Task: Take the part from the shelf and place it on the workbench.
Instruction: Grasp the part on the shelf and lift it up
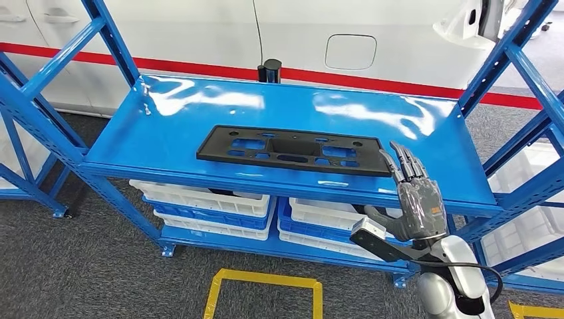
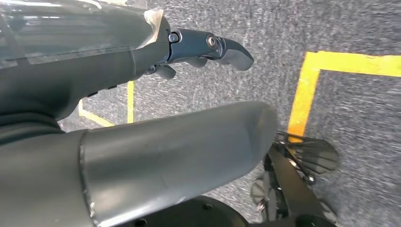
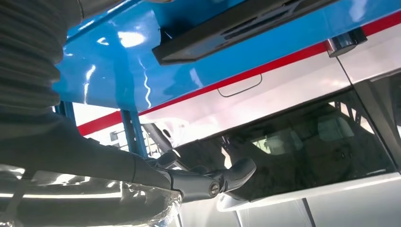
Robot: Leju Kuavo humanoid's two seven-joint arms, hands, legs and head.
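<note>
Glossy blue steel shelf [image 1: 166, 143] deck carries the flat black plastic slotted part [image 1: 292, 150], mid-deck. Right hand [image 1: 414, 199] at part's 4 o'clock, fingers spread, empty, not touching. Left hand [image 2: 142, 137] hangs over floor, loosely spread. Rec: approach low, grip the part's near-right edge w/ thumb under.

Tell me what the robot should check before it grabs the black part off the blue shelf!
1. Black part lies flat on the blue shelf: ok.
2. Nothing sits on top of the part: ok.
3. Right hand is open, holding nothing: ok.
4. Right hand is touching the part: not ok, it is raised at the shelf's front edge beside the part's right end.
5. Left hand is free, hanging over the floor: ok.
6. Workbench ready: cannot tell.
</note>
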